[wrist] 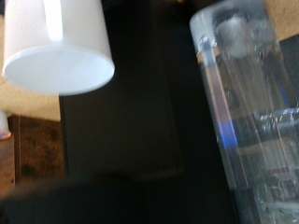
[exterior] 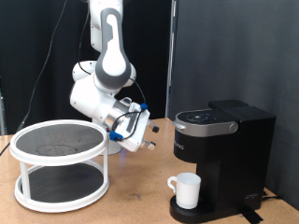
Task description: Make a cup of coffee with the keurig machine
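Coffee-making stands, as we judge it, somewhere after the cup was placed: the cup [exterior: 187, 189] already sits on the round drip base of the keurig machine [exterior: 224, 159], under the spout, near the counter's [exterior: 131, 201] front right corner as the exterior view shows it. The machine's lid looks closed. The pincer [exterior: 140, 126] hangs in the air around mid-counter, just beside the machine's left face and above the cup's level, touching nothing that we can make out; its fingers are wide open, and we see nothing between them. A white two-tier round rack [exterior: 61, 163] occupies the counter's left edge. In the wrist view we see the cup [wrist: 61, 47] close by, dark machine body, and a blurred clear cylinder [wrist: 248, 103], with one transparent finger possibly in front. Any further work on the machine would, in our judgement, call for lifting higher to clear its silver-trimmed top, then a careful, aligned approach so the cup stays undisturbed.
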{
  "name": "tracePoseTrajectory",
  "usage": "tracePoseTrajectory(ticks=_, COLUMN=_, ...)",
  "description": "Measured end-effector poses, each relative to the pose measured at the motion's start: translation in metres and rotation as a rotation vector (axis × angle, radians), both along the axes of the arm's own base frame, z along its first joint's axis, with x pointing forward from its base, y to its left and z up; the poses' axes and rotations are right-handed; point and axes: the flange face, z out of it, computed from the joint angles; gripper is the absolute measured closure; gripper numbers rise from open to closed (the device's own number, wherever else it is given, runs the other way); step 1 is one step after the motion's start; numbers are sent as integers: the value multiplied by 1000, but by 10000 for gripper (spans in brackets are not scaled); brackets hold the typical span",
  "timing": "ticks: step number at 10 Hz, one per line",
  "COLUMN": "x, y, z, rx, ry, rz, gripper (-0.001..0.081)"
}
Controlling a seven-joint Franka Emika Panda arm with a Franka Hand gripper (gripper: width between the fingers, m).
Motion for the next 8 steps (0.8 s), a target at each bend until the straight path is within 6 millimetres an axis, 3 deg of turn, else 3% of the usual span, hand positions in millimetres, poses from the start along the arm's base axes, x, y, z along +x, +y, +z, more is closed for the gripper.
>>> tracePoseTrajectory(ticks=2, x=-3, y=-2, z=22, rx=21, ry=-32, rz=-19, gripper=72)
tracePoseTrajectory(ticks=5, x=-7, y=1, z=25, rx=43, ry=-72, rz=77, gripper=72)
tracePoseTrajectory(ticks=8, x=-10, y=3, z=61, rx=133, ry=-174, rz=113, gripper=72)
